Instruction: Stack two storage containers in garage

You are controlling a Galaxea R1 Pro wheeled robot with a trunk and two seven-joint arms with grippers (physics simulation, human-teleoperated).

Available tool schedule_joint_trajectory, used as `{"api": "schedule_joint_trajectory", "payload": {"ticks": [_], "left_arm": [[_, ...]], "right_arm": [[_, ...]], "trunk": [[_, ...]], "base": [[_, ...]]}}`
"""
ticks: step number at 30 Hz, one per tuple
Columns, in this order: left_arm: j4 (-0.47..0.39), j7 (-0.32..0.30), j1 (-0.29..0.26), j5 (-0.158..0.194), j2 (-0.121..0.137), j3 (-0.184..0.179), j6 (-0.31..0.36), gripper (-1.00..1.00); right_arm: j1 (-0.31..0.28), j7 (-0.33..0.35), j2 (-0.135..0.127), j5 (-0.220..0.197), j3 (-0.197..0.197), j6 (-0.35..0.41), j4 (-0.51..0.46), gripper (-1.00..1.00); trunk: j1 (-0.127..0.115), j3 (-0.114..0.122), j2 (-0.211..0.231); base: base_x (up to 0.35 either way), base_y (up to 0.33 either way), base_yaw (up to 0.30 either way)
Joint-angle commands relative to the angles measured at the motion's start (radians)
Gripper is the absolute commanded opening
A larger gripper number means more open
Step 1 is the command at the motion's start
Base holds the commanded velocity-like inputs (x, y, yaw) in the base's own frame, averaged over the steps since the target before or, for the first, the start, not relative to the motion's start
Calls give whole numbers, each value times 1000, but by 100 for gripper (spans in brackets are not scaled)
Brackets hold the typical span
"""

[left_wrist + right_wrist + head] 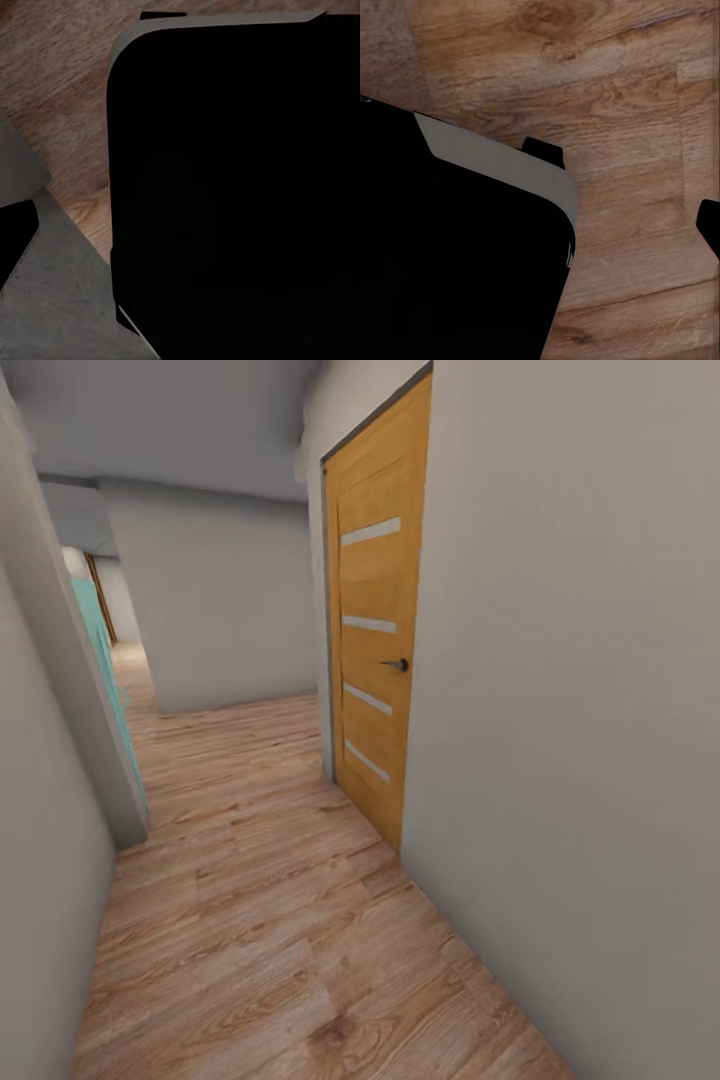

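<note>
Rolling down a hallway right now — wood-plank floor (270, 920), grey wall (580, 760) close on the right with a closed wooden door (375, 650) set in it, small dark handle (399, 664) partway up. Further along, a teal panel (100, 640) on the left where the passage bends. No sign of the storage containers or the garage from here, so probably just transit.

Best bet for this stretch: stay centred between the walls, slow down near the door frame, keep both arms tucked in so nothing clips.

Head view gives the layout ahead. Wrist views look straight down instead: same plank floor (607, 97) plus a big black robot body part (232, 195) up close. Two dark tips in the right wrist view, maybe the fingers (544, 151), nothing between them. Can't tell for the left gripper.
</note>
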Motion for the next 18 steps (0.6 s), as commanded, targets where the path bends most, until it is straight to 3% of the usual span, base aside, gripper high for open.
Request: {"api": "schedule_joint_trajectory", "payload": {"ticks": [1,14,18], "left_arm": [[0,0,0,2,0,1,-2,100],[0,2,0,5,0,1,-2,100],[0,2,0,5,0,1,-2,100]], "right_arm": [[-1,-1,1,-9,8,-6,3,100],[-1,-1,1,-11,8,-7,3,100],[-1,-1,1,-11,8,-7,3,100]], "trunk": [[1,-1,0],[1,-1,0],[1,-1,0]], "base": [[317,0,7],[321,0,2],[322,0,166]]}}
